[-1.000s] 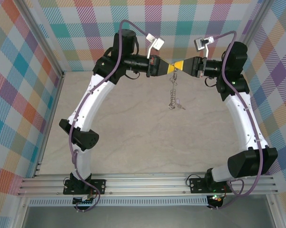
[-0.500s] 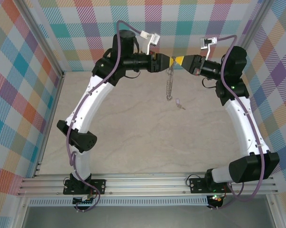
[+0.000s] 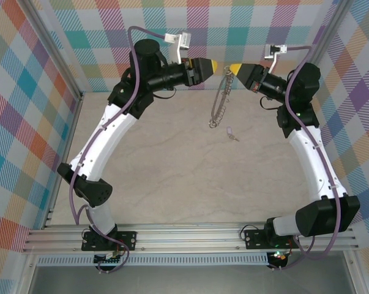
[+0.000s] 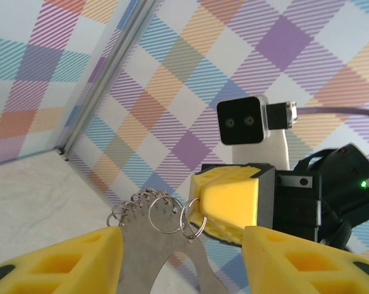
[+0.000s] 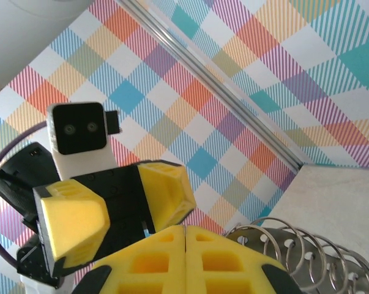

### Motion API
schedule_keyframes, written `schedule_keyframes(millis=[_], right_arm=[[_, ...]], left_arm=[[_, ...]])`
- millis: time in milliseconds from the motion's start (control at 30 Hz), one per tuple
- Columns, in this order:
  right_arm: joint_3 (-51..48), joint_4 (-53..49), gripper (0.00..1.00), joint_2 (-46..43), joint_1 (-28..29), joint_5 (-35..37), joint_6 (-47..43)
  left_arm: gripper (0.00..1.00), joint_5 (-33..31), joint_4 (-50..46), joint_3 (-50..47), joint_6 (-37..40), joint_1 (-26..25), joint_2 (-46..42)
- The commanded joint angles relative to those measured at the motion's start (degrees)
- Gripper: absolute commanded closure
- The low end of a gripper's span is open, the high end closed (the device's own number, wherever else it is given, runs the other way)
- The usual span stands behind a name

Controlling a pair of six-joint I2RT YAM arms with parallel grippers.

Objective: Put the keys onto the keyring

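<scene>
Keyring point(image 3: 218, 104) dangles from clenched right claw point(image 3: 234, 67); left claw point(image 3: 215, 65) gaping beside; key point(image 3: 231, 131) on open table point(image 3: 172, 171).

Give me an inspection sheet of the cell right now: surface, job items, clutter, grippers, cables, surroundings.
Surface: pale marbled tabletop.
Job's things: keyring hangs from the right gripper; key lies on the tabletop, apart from the keyring's lower end, not yet threaded on.
Clutter: nothing seen.
Grippers: left gripper open, beside the keyring's top; right gripper shut on the keyring.
Cables: purple cables run along both arms, away from the keyring.
Surroundings: plaid walls; aluminium rail at the near edge.
</scene>
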Motion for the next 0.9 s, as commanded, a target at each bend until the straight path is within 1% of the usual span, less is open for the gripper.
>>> schedule_keyframes(millis=[0,133,400,500,867], right_arm=[[-1.02,9.24,1.0,-1.4,0.33,2.28,3.6],[-1.21,11.46,1.0,-0.87,0.63,3.07,4.82],[0.09,10.99,1.0,-0.41,1.33,3.72,5.07],[1.16,10.89,1.0,-0.04,1.3,3.34,5.34],[-0.14,11.57,1.0,-1.27,1.35,3.89,5.87]], left_arm=[[0.47,2.72,9.87,-2.74,-5.89,0.29,-1.11],[0.5,3.31,11.1,-2.79,-7.28,0.37,-0.12],[0.57,5.32,14.28,-2.02,-9.78,0.55,1.32],[0.58,5.85,14.73,-1.93,-10.72,0.55,1.65],[0.63,8.15,19.58,-3.31,-14.41,0.47,2.8]])
